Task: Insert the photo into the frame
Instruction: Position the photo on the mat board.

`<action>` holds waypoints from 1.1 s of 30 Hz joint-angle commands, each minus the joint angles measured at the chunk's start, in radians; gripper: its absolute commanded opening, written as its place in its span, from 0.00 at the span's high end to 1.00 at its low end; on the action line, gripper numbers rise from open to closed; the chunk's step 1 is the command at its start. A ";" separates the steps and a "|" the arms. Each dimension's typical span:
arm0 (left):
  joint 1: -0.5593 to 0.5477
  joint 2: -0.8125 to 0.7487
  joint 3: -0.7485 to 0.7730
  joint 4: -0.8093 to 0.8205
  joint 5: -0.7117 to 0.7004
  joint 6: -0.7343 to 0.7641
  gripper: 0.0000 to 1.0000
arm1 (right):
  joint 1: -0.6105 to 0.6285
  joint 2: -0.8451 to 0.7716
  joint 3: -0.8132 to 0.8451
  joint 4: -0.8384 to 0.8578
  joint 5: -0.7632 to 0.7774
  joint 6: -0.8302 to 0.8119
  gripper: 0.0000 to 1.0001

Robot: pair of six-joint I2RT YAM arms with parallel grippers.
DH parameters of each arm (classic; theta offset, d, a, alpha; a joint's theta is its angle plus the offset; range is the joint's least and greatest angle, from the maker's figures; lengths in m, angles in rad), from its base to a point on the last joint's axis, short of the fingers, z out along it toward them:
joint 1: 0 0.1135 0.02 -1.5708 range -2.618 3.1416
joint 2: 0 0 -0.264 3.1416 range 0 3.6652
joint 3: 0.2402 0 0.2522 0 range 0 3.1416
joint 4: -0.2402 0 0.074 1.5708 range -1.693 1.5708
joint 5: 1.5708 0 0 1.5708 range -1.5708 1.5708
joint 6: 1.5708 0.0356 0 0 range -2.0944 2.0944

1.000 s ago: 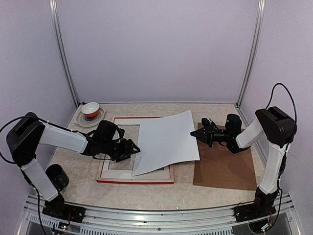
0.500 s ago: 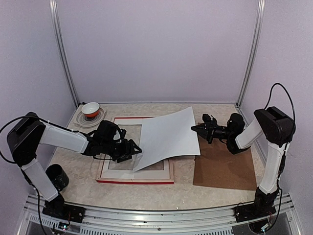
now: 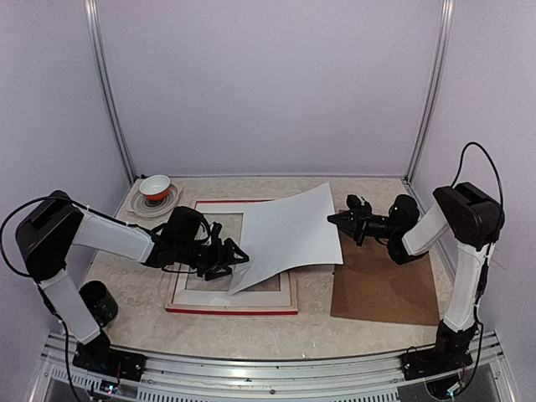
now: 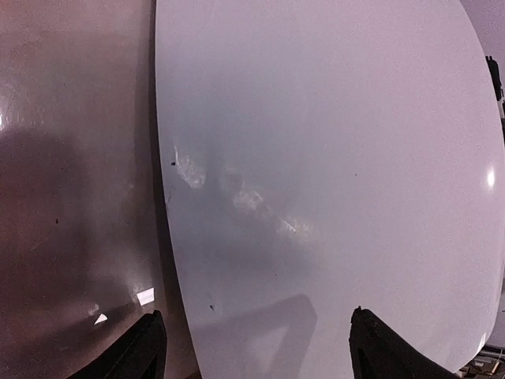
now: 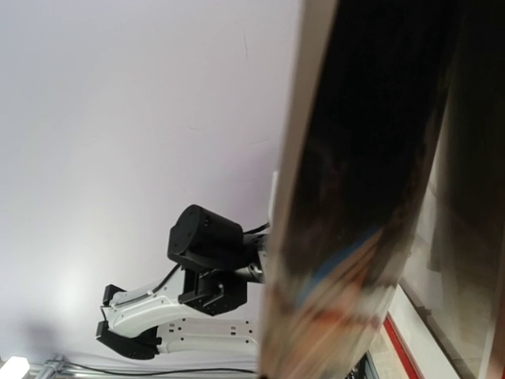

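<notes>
Pinching the photo (image 3: 289,234) by its right edge with the right gripper (image 3: 333,221), tilted white-back-up over the frame (image 3: 243,300); bracketing its left edge with the spread left gripper (image 3: 236,256). Next, likely: squaring it up, then lowering it in.

You are looking into a small closed booth. Its back wall (image 3: 268,84) is a plain, pale lilac panel, and the side wall (image 3: 42,100) on your left and its twin on the right carry the same colour. A slim aluminium post (image 3: 110,92) stands in each rear corner; from overhead both lean outward toward the top. The table top (image 3: 251,331) is a beige, marbled surface that runs from wall to wall. Along its near edge you have a ribbed aluminium rail (image 3: 268,374). The light is soft and even, and it throws only faint, blurred shadows on the table. The walls show a mild sheen and no hard glare.
</notes>
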 commanded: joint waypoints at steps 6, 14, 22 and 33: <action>-0.002 -0.003 0.060 -0.189 -0.036 0.030 0.20 | -0.004 0.013 0.011 0.056 0.006 0.013 1.00; -0.007 0.038 0.030 -0.054 0.096 -0.015 0.19 | -0.005 0.033 0.022 0.060 0.005 0.014 1.00; -0.006 0.072 -0.012 0.086 0.168 -0.065 0.16 | -0.005 0.042 0.014 0.071 0.005 0.013 1.00; 0.018 0.006 -0.064 0.218 0.163 -0.096 0.16 | -0.005 0.024 -0.012 -0.139 -0.031 -0.164 1.00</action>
